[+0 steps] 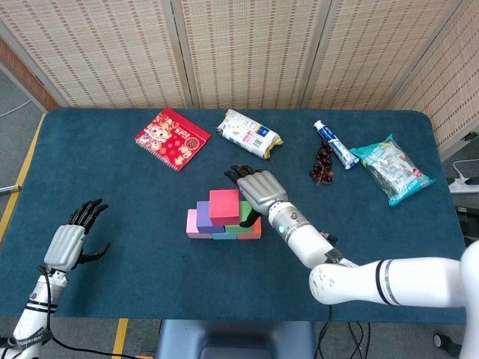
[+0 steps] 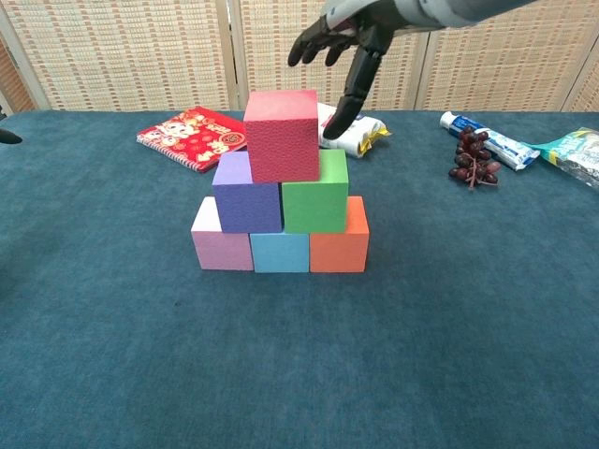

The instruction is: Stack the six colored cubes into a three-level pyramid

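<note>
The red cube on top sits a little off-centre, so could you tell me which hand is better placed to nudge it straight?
The right hand: it hovers open just above and beside the red cube, fingers spread. The left hand is open near the table's left edge, well away from the pyramid.

red cube (image 2: 281, 136) tops purple (image 2: 246, 204) and green (image 2: 315, 204) cubes over pink (image 2: 221, 250), blue (image 2: 280, 253), orange (image 2: 338, 247).

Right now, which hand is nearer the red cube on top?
Right. The right hand hovers open just beside the red cube; the left hand sits far off near the table edge.
</note>
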Robot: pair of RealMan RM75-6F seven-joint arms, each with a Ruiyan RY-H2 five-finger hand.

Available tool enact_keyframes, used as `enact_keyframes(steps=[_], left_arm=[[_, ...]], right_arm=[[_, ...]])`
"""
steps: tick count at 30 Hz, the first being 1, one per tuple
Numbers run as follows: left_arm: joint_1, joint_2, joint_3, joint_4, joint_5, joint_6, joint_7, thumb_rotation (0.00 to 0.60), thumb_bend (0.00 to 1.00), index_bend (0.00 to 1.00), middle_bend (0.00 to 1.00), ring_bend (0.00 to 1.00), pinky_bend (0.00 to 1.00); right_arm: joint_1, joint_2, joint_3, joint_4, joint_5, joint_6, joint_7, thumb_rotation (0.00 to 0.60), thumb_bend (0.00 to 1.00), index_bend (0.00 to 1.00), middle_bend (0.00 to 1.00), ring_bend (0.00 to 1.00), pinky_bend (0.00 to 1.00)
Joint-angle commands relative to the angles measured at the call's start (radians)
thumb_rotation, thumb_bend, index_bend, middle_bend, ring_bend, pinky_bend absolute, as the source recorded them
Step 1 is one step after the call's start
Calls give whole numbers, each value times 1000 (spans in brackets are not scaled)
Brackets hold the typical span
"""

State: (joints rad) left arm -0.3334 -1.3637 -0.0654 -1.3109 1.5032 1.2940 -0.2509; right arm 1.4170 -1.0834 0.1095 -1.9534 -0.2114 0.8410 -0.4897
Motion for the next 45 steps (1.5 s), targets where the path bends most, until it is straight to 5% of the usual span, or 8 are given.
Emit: enact_keyframes(steps=[1, 6, 14, 16, 18, 21, 24, 45], left_arm=[[-20, -1, 14, 17, 4, -41, -7, 600, 315, 121, 39, 0, 129], [-55, -7, 29, 24, 2, -121, -10, 600, 313, 138, 41, 0, 129], [-129, -25, 37, -4, -43, -286, 70, 594, 315, 146, 27, 0, 87], [-143, -32, 42, -3, -48, -315, 90, 524, 315, 140, 15, 0, 57], [-156, -40, 50, -8, -50, -343, 110, 368, 316, 123, 1, 0, 28], [-175, -46, 60, -19, -49, -380, 131, 208, 316, 96, 0, 0, 10], [-191, -54, 61, -34, -41, -388, 146, 138, 313, 80, 0, 0, 1], [-257, -119, 56, -33, -47, -426, 176, 131, 312, 67, 0, 0, 0]], right_arm=[[-132, 88, 3, -42, -129, -4, 117, 600, 189, 0, 85, 86, 278], [-250, 90, -37, 38, -238, -76, 212, 600, 186, 0, 85, 83, 278], [-278, -110, -90, 274, -312, -126, 187, 600, 152, 0, 85, 27, 218], [-278, -162, -92, 318, -322, -118, 177, 600, 146, 0, 84, 12, 197], [-278, -215, -96, 363, -334, -110, 162, 600, 121, 0, 71, 3, 166], [-281, -280, -96, 420, -352, -98, 146, 600, 103, 0, 32, 0, 114], [-287, -322, -85, 466, -365, -94, 147, 600, 90, 0, 1, 0, 71], [-311, -468, -33, 658, -430, -147, 151, 600, 90, 0, 0, 0, 37]])
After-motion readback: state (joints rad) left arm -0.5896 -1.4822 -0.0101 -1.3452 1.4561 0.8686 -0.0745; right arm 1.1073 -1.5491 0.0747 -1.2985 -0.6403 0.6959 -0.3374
